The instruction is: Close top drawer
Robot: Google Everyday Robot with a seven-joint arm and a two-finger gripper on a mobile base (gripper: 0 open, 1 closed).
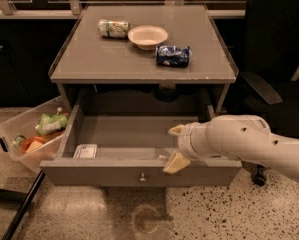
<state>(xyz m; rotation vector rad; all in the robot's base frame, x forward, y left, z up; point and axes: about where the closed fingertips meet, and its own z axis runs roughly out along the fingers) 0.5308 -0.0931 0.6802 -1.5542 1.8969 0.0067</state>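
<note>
Grey top drawer (104, 173), open, holds a card (85, 151); hand (173, 146) spread, empty, at its front.

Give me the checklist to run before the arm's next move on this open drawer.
1. The top drawer is pulled out, front panel free to push: ok.
2. The gripper is at the panel's top edge, right of the knob: ok.
3. The gripper is open, holding nothing: ok.
4. The gripper is wholly outside the drawer's cavity: cannot tell.
5. The white card lies flat on the drawer floor, below the rim: ok.
6. The plastic bin sits beside the drawer's left wall, not behind it: ok.
</note>
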